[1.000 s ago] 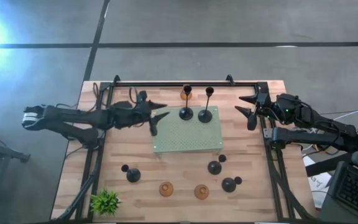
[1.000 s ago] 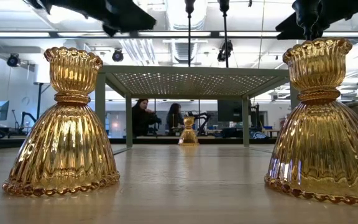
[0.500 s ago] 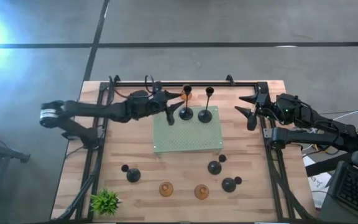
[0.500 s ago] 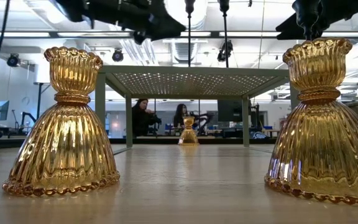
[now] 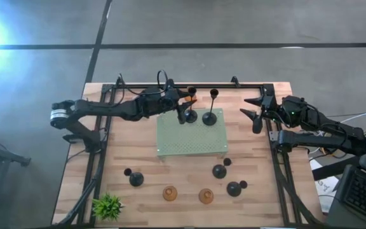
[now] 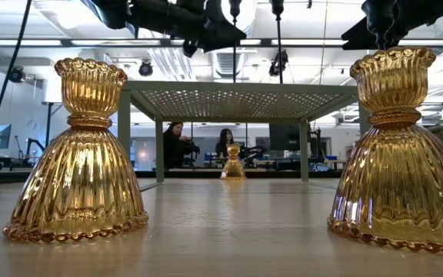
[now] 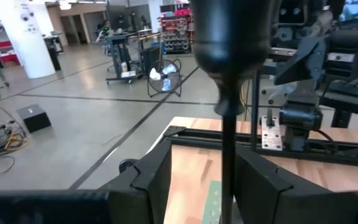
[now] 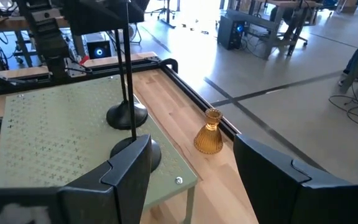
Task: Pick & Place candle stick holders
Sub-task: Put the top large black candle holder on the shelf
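I find the wooden surface (image 5: 132, 149) carrying a green perforated platform (image 5: 191, 135) near the middle of its far edge. The left gripper (image 5: 182, 108) hangs over the platform's far left corner, fingers (image 7: 151, 180) parted around the thin stem of a tall black holder (image 5: 190, 116) but not yet pressed on it. The right gripper (image 5: 254, 109) waits open by the surface's right edge, holding nothing.

To do this step well, I would centre the stem between the fingers, close low on it, and keep it upright, since the domed base looks prone to tipping against its neighbour (image 5: 210, 118).

Count: two tall black holders on the platform, three short black ones (image 5: 136, 179) toward the near edge, three amber holders (image 5: 169, 193), one green plant (image 5: 107, 206).
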Controlling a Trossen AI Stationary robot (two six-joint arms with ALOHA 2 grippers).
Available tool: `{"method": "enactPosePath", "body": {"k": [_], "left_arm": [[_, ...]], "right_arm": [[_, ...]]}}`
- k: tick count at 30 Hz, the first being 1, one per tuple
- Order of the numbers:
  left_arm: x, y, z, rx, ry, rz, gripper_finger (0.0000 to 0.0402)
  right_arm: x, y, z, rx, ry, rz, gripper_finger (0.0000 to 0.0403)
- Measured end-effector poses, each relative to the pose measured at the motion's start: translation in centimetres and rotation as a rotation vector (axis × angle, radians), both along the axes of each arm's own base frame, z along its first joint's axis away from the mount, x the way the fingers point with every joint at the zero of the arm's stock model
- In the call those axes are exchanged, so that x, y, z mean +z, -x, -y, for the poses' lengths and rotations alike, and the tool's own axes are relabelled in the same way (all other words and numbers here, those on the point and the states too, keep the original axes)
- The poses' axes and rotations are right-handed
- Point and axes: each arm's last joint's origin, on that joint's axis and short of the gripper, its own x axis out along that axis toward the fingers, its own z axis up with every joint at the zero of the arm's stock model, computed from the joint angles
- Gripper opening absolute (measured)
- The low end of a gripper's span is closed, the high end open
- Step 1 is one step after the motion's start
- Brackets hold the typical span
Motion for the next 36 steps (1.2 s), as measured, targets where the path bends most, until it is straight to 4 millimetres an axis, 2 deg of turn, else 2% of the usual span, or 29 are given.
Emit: {"method": "enactPosePath", "body": {"k": [4,9,10,19,28,36], "left_arm": [[0.1,0.2,0.0,0.005,0.005,0.003,0.0126],[0.6,0.7,0.2,0.003,-0.007,-0.003,0.0025],[0.8,0.9,0.2,0.014,-0.018,-0.014,0.0017],[2.2,4.2,0.8,0.047,0.045,-0.129,0.0016],[4.4,7.5,1.6,0.052,0.121,-0.103,0.0015],[3.4,8.6,1.8,0.073,0.154,-0.162,0.0015]], "right_arm": [[0.0,0.0,0.0,0.000,0.000,-0.001,0.0219],[0.0,0.0,0.0,0.000,-0.001,-0.003,0.0219],[0.0,0.0,0.0,0.000,-0.002,-0.003,0.0219],[-0.3,0.0,0.0,-0.005,-0.011,-0.011,0.0219],[-0.8,-0.1,0.1,-0.010,-0.022,-0.017,0.0219],[-1.0,-0.1,0.1,-0.010,-0.024,-0.023,0.0219]]}}
